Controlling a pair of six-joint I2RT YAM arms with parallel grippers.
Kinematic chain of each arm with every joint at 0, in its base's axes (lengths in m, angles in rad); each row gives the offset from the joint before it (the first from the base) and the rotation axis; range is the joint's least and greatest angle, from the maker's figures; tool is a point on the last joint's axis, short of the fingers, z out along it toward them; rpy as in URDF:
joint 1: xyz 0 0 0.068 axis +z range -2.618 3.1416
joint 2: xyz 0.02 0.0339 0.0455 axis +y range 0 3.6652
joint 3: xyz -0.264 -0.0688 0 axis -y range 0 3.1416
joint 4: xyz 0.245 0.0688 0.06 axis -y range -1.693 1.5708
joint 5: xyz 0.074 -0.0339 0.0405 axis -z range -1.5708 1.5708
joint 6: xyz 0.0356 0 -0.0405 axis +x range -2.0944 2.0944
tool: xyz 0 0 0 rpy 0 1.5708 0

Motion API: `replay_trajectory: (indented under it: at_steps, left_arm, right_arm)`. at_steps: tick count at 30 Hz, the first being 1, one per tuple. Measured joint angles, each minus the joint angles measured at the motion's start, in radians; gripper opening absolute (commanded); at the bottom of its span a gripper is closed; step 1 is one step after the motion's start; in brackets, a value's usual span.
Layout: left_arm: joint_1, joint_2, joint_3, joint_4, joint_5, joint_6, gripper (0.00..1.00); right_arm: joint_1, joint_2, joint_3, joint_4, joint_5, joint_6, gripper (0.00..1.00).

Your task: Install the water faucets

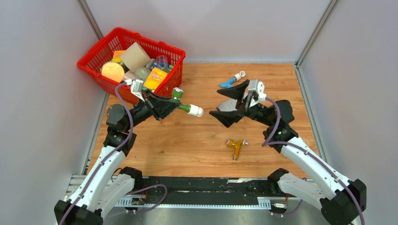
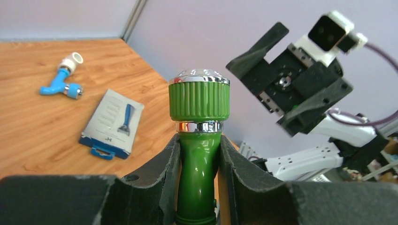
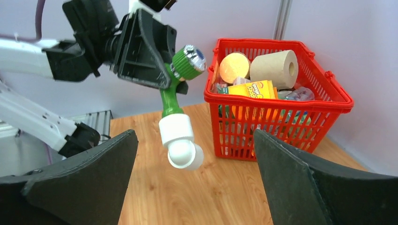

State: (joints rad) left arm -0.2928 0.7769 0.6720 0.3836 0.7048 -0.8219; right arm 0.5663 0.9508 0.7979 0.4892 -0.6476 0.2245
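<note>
Top external alone shows the orange faucet (image 1: 236, 147) lying on the table (image 1: 187, 140).

My black left pincer (image 2: 199, 143) has a green tap (image 2: 199, 101) with a white elbow (image 3: 179, 140); I see an orange tap (image 1: 235, 146), blue tap (image 1: 228, 84), red basket (image 1: 95, 52).

I see the green faucet (image 3: 169, 102), with its ribbed knob, clamped by the body in my left gripper (image 2: 199, 145) and raised off the table, a white fitting (image 3: 180, 145) on its end. The orange-yellow faucet (image 1: 235, 146) lies flat mid-table. The blue faucet (image 1: 229, 83) lies near the far edge.
</note>
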Motion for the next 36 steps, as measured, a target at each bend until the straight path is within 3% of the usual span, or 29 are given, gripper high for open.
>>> replay_trajectory:
  at_steps: [6, 14, 21, 29, 31, 36]
  left_arm:
    - [0.0, 0.023, 0.0, 0.002, 0.0, -0.118, 0.0]
    - [0.0, 0.037, 0.0, 0.033, 0.004, -0.221, 0.0]
    - [0.0, 0.037, 0.0, 0.057, 0.02, -0.257, 0.0]
    - [0.0, 0.036, 0.0, 0.063, 0.027, -0.259, 0.0]
    - [0.0, 0.036, 0.0, 0.063, 0.027, -0.258, 0.0]
    - [0.0, 0.035, -0.009, 0.103, 0.028, -0.249, 0.0]
  right_arm:
    - [0.097, -0.011, -0.087, 0.032, 0.014, -0.211, 0.97]
    - [0.324, 0.034, -0.094, 0.06, 0.166, -0.5, 0.88]
    - [0.354, 0.155, -0.094, 0.096, 0.265, -0.587, 0.78]
    - [0.356, 0.173, -0.094, 0.164, 0.283, -0.596, 0.68]
    - [0.356, 0.174, -0.092, 0.172, 0.283, -0.591, 0.56]
    - [0.356, 0.19, -0.056, 0.144, 0.277, -0.528, 0.03]
